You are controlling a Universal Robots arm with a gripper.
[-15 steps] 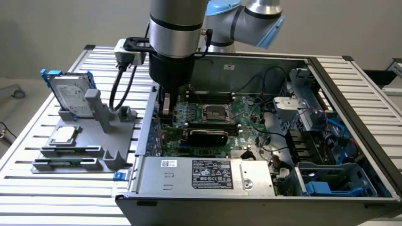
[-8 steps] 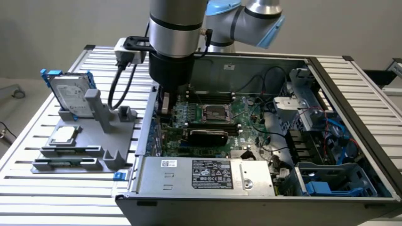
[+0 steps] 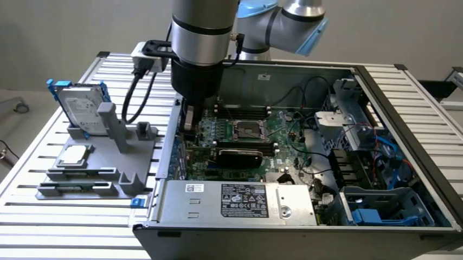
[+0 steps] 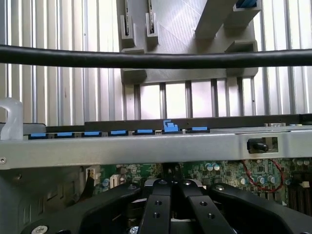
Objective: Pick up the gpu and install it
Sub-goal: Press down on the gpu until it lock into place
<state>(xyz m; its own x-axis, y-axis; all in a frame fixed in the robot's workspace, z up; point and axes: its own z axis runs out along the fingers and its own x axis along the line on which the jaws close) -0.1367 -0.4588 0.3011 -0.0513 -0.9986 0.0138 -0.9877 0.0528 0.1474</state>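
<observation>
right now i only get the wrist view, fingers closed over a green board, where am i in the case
Observer: The gripper is low inside the open case, close to its wall on the exterior view's left.
Operator: where's the gpu
Observer: A short card with a black rounded cover, likely the gpu, sits beside the cpu socket, to the exterior view's right of the gripper and seemingly apart from it.
Operator: what's on the table outside
Observer: A hard drive in a blue frame stands upright in a grey holder.
</observation>
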